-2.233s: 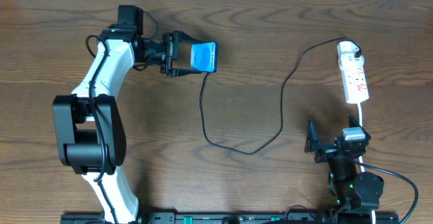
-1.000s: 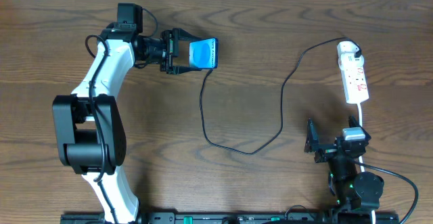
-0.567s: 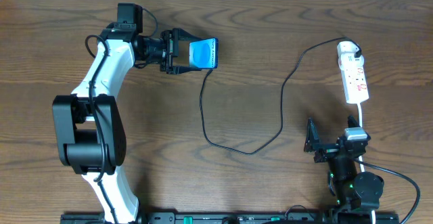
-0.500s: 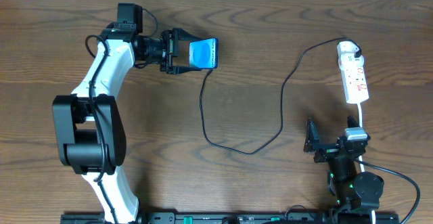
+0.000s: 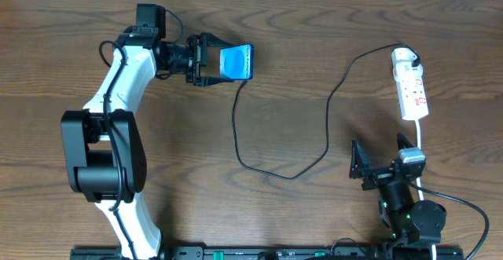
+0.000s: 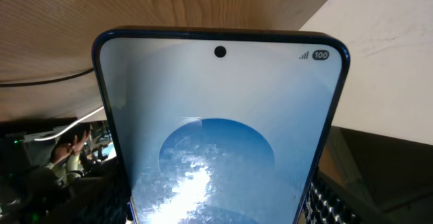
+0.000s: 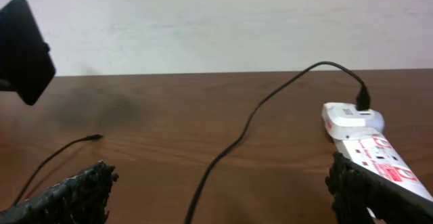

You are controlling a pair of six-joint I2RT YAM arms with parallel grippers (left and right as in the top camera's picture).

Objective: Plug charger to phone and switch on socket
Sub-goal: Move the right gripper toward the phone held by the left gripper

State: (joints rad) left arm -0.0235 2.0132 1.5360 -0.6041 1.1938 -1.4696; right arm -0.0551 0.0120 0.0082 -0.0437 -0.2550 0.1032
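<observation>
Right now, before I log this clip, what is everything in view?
phone: one, blue screen, raised over the far left of the table, held in the left claw.
charger: one, black, plugged into the socket's far end, looping across the table, its tip lying free below the phone.
socket: one, white with red markings, far right of the table.
table: one, brown wood, under everything.
left claw: one, black, closed on the phone.
right claw: one, black, open, near right, holding nothing.
</observation>
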